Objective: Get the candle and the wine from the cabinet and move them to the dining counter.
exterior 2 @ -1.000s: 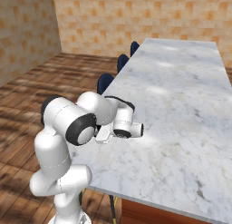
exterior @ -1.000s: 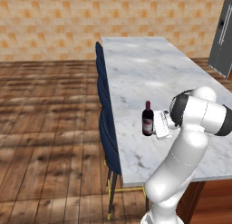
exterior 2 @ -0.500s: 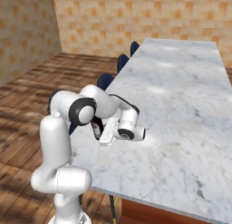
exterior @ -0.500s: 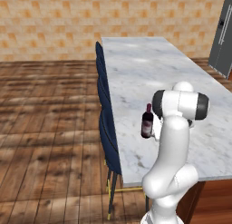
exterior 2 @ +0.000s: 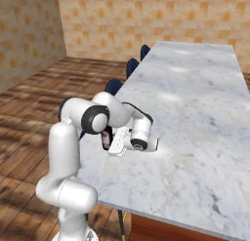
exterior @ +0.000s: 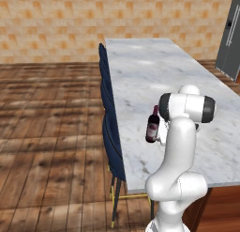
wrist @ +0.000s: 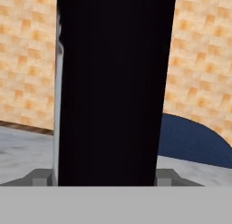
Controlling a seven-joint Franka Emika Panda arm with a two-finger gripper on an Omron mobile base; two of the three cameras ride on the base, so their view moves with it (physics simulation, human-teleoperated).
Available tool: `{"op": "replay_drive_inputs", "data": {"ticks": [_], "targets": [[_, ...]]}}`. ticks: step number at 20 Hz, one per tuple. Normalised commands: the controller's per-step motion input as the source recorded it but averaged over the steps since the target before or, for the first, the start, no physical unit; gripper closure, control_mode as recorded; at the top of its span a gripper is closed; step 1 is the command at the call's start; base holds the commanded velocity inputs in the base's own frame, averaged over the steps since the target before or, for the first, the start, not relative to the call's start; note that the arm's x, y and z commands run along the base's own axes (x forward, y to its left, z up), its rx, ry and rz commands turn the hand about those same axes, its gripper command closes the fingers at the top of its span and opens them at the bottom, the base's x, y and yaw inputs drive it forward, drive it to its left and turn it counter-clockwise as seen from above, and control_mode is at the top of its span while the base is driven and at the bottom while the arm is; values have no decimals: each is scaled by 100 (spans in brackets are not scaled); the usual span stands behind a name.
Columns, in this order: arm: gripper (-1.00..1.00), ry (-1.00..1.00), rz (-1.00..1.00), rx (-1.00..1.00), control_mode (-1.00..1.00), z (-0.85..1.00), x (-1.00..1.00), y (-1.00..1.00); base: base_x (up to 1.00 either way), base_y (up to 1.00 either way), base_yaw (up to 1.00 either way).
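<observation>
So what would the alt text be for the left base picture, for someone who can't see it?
A dark wine bottle stands upright near the left edge of a long white marble dining counter, with the robot's white arm bent over just to its right. Dark blue chairs line the counter's left side over a wooden floor, with a tan tiled wall behind.

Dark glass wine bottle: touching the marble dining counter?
Touching. Left base view shows the dark glass wine bottle upright, its base on the marble dining counter, no gap.
</observation>
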Motion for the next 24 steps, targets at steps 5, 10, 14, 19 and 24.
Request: {"op": "replay_drive_inputs", "data": {"ticks": [5,10,14,19,24], "targets": [[-100,-14,0,-1,-100,-39,3,14,0,0,0],[-100,-7,0,0,-100,-26,14,3,0,0,0],[-100,0,0,0,-100,-23,12,1,0,0,0],[-100,0,0,0,-100,-24,1,0,0,0,0],[-100,0,0,0,-100,-13,11,-7,0,0,0]]}}
